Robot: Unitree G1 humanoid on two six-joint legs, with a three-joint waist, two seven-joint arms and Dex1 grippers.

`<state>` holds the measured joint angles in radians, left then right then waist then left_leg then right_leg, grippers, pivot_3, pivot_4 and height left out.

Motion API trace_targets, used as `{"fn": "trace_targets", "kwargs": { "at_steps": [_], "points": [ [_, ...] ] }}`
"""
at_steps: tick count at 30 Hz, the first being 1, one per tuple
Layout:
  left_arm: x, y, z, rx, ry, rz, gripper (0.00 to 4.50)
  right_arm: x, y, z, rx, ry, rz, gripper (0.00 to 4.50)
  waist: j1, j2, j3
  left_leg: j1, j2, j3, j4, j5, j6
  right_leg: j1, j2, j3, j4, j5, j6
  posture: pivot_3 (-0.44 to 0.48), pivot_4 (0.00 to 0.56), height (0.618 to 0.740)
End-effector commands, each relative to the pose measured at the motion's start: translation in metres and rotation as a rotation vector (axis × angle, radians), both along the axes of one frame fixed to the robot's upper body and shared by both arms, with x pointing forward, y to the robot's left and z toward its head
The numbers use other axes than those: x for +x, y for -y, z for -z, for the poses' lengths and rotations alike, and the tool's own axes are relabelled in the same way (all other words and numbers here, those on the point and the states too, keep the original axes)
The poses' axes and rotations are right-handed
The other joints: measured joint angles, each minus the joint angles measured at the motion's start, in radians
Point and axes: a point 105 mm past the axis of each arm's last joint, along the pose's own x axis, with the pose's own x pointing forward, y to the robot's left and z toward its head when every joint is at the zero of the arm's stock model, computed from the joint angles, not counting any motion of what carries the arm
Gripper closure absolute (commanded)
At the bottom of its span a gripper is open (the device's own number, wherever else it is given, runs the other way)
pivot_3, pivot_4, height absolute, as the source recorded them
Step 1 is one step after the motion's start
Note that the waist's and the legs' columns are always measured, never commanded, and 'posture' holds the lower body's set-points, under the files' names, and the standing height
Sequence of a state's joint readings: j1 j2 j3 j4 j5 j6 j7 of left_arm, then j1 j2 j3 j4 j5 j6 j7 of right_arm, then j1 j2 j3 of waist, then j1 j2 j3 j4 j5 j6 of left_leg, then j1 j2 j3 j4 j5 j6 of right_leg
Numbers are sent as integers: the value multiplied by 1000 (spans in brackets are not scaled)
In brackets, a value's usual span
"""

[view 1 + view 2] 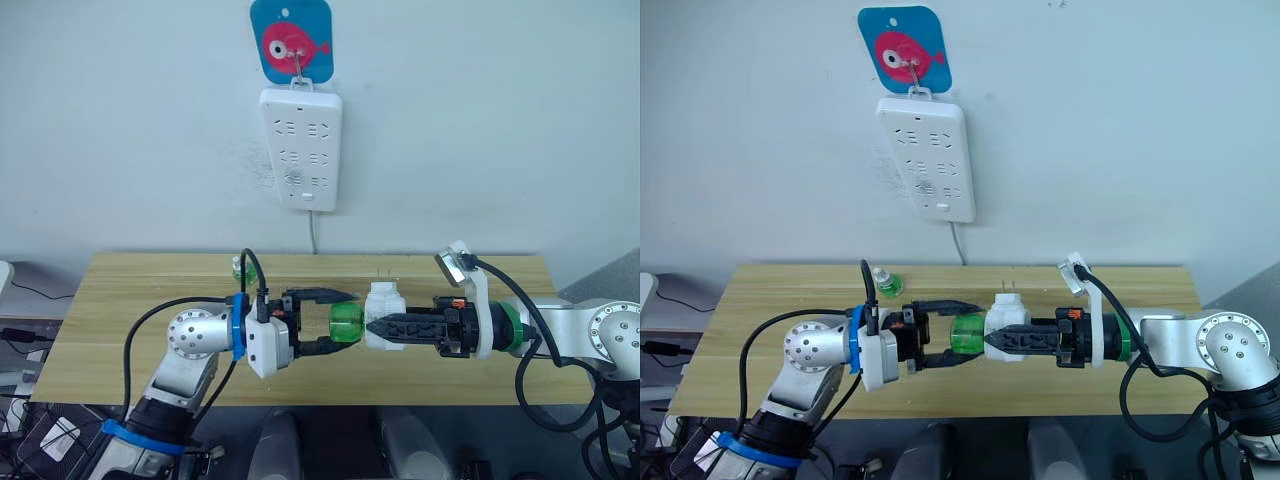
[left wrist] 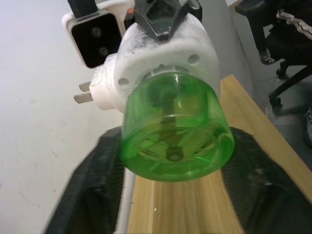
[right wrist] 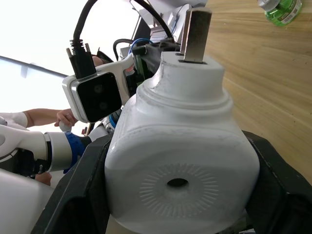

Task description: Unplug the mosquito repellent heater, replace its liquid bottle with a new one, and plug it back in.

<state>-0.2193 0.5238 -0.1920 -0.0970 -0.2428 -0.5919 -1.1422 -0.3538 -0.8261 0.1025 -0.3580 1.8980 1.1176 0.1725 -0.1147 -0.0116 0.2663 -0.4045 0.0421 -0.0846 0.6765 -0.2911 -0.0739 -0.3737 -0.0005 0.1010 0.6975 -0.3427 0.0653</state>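
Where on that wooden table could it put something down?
Both ends of the table look bare, left and right. The middle is crowded: the left gripper and right gripper meet around the heater, and a small green bottle stands behind.

The right gripper (image 1: 375, 329) covers the middle of the heater (image 1: 384, 305), and its jaws run off the lower corners of the right wrist view. A small green bottle (image 1: 239, 268) at the back of the desk (image 1: 130, 290) sits half behind the left arm's cable and is cut by the right wrist view's top edge. A person's hand (image 3: 66, 117) is partly hidden behind the left wrist camera.
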Motion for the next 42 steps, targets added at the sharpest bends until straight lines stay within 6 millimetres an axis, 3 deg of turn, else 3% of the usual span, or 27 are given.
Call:
{"fn": "trace_targets", "kwargs": {
  "at_steps": [1, 4, 10, 13, 19, 20, 25, 26, 29, 31, 42],
  "points": [
    [-13, 3, -17, -42, -11, 47, 2277, -7, -3, -7, 23, 20, -27, 1455, 0, 0, 0, 0, 0, 0, 0, 0, 0, 0, 0, 0, 0, 0, 0, -175, 258, 740],
    [-18, -2, -21, 0, -164, 48, 2277, -6, -1, -7, 16, 21, -20, 1455, 0, 0, 0, 0, 0, 0, 0, 0, 0, 0, 0, 0, 0, 0, 0, -173, 258, 740],
    [-16, -25, -14, 102, -984, -52, 2277, -6, 1, -6, 8, 21, -14, 1455, -2, 0, 2, 0, 2, -2, 0, 0, 0, 0, 1, -1, 0, 0, 0, -158, 256, 740],
    [-11, -30, -19, 76, -1138, -59, 2277, -6, 1, -5, 6, 21, -19, 1455, -1, 0, 3, 0, 1, -3, 0, 0, 0, 0, 2, -2, 0, 0, 0, -161, 258, 740],
    [-5, -24, -24, 57, -1023, -88, 2277, -8, 0, -6, 11, 20, -23, 1455, 2, 0, 6, 0, -1, -2, -1, 0, 0, -1, 2, -2, -1, 0, 0, -163, 261, 740],
    [-8, -23, -21, 86, -989, -81, 1550, -7, 0, -6, 13, 19, -20, 1455, 2, 0, 6, 0, -1, -2, -1, 0, 0, -1, 2, -2, -1, 0, 0, -161, 260, 740],
    [-10, -20, -9, 139, -656, -108, 80, -3, 1, -8, 28, 6, 5, 1455, 3, 0, 6, 0, -1, 0, -1, 0, 0, -1, 2, 0, -1, 0, 0, -162, 260, 740],
    [-11, -21, -7, 150, -577, -99, 0, -2, 2, -9, 30, 4, 9, 1455, 3, 0, 6, 0, 0, 1, -1, 0, 0, -1, 2, 0, -2, 0, 0, -162, 260, 740],
    [-9, -20, -11, 64, -223, -113, 0, -1, 2, -8, 27, 6, 11, 1455, 8, 0, 6, -1, 0, 1, -1, 0, 0, -1, 1, 1, -3, 0, 0, -166, 261, 740],
    [-10, -20, -10, 30, -127, -111, 0, -2, 2, -9, 28, 5, 10, 1455, 12, 0, 6, -1, 1, 1, -1, 0, 0, -1, 0, 0, -3, 0, 0, -168, 262, 740],
    [-6, -5, -1, -18, -13, -48, 0, -2, 0, -10, 30, 9, 10, 1455, 7, 0, 6, -2, -1, 1, -1, 0, 0, -1, 0, 0, -2, 0, -1, -177, 258, 740]
  ]
}}
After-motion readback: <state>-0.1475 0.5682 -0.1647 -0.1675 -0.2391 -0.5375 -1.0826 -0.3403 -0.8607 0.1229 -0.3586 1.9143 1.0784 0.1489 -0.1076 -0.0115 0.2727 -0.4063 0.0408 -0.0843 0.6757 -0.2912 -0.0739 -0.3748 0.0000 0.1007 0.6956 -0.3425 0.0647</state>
